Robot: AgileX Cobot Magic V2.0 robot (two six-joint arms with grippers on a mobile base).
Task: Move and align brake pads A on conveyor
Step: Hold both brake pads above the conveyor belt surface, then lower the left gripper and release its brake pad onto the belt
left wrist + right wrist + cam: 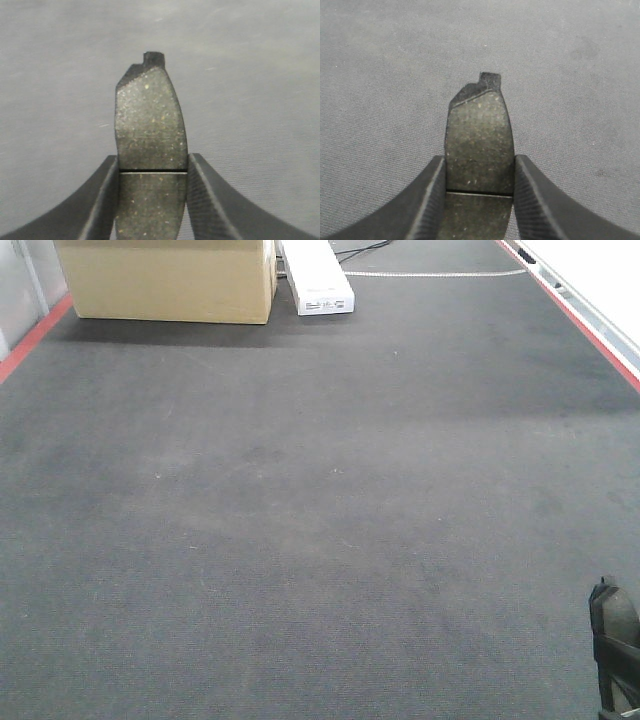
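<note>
My left gripper is shut on a dark grey brake pad, its two black fingers pressed against the pad's long edges near the middle groove. The pad's tabbed end points away from me, above the charcoal conveyor. My right gripper holds a second brake pad the same way, over the conveyor. In the front view the belt lies bare, and only a black finger of the right gripper and its brake pad show at the lower right corner. The left arm is out of that view.
A cardboard box and a white oblong device sit at the belt's far end. Red edge strips run along the left side and the right side. A white cable crosses the far end.
</note>
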